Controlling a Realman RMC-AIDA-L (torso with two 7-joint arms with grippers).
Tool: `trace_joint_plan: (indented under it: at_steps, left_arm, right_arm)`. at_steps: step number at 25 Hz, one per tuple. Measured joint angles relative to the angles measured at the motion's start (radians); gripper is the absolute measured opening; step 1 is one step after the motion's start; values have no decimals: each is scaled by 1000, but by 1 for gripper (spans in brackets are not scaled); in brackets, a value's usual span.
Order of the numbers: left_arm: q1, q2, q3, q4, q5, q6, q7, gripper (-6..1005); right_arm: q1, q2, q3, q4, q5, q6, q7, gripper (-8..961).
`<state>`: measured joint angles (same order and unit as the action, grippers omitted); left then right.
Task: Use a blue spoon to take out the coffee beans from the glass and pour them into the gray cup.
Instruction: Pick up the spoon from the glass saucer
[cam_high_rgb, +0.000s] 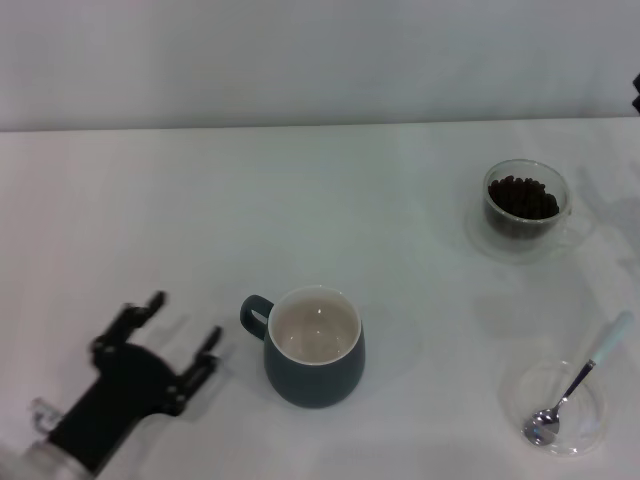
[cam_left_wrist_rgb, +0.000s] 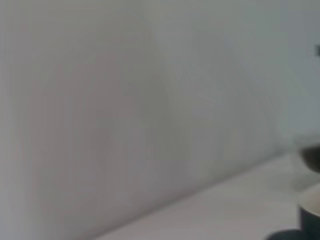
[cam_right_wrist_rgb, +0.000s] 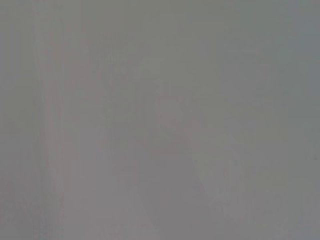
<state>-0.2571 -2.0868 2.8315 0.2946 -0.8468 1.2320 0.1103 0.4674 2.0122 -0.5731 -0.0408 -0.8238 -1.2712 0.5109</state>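
Beside the gray cup, on its handle side, the left pincer is hovering spread open and empty, while the blue spoon is lying far across the table, handle angling away from the cup, nearer the unseen right arm.

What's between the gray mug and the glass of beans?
Nothing: bare white table between the blue-gray ceramic mug and the clear glass cup, per head view.
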Motion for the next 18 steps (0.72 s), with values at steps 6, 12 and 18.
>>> trace_joint_plan:
  at_steps: [6, 12, 18]
  left_arm:
    - [86, 1, 0, -8, -154, 163, -32, 735]
    - [107, 5, -1, -33, -359, 190, -132, 731]
    - [99, 6, -1, -77, -489, 194, -231, 731]
  right_arm:
    - [-89, -11, -35, -81, -24, -84, 253, 865]
    - [-227, -102, -209, -247, -121, -92, 796, 861]
    - [-231, -233, -271, -244, -389, -97, 1103, 858]
